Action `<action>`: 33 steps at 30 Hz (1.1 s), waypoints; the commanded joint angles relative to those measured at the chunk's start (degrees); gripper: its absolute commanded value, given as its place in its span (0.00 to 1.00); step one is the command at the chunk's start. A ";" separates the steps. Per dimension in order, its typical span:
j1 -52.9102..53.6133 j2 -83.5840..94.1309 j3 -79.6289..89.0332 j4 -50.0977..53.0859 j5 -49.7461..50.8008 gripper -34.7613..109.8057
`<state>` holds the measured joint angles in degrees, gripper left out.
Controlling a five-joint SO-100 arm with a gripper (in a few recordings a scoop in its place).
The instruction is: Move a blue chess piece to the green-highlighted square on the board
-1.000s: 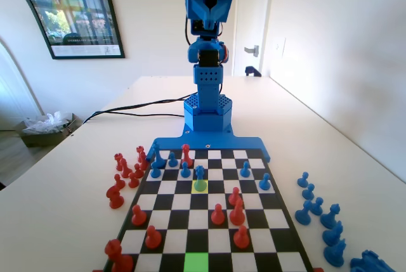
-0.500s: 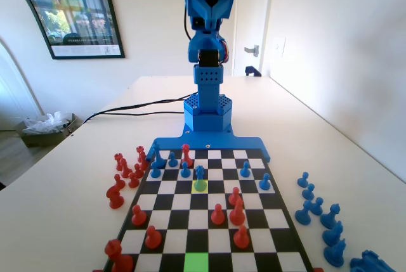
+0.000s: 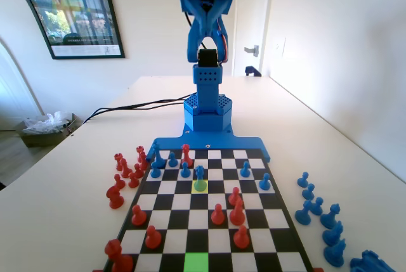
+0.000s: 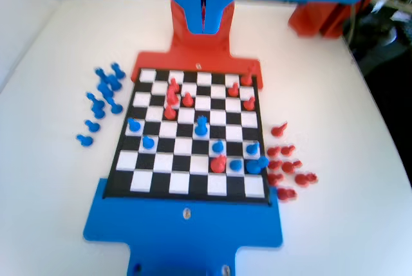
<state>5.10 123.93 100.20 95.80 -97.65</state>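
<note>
Right now I read this as the approach step: nothing is grasped and the arm is raised high over its own end of the board (image 3: 287,241). In the wrist view the gripper (image 4: 203,6) hangs from the top edge with its 2 jaws pressed together, only a thin seam between them, and nothing held.

The blue chess piece (image 3: 200,175) I take to be the one with the spiky top standing upright on the yellow-tinted square (image 3: 200,186), roughly on the board's centre line and nearer the arm's end of the board. In the wrist view the same piece (image 4: 201,123) sits near the middle of the board, apart from its neighbours. The green-highlighted square (image 3: 196,262) lies on the same file, in the board's nearest row in the fixed view, and looks vacant.

On the board between the piece and the green square stand several red pawns (image 3: 217,215), mostly just to the right of that file in the fixed view; another red pawn (image 3: 152,237) stands to its left. Blue pawns (image 3: 184,170) flank the piece on the arm's side of the board.

My next move, as I judge it, is to part the jaws, bring the gripper down over the spiky piece, and close on its slim body. After that it needs a lift high enough to clear the red pawns before travelling along the file to the green square.
</note>
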 commanded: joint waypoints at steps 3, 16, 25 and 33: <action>1.49 -7.47 -5.62 0.18 -1.23 0.26; 0.09 -22.68 -3.25 -11.43 0.88 0.30; -0.44 -25.84 3.96 -20.04 0.00 0.30; -0.09 -28.92 9.76 -27.60 -1.49 0.30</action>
<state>3.96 94.13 109.16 70.40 -98.53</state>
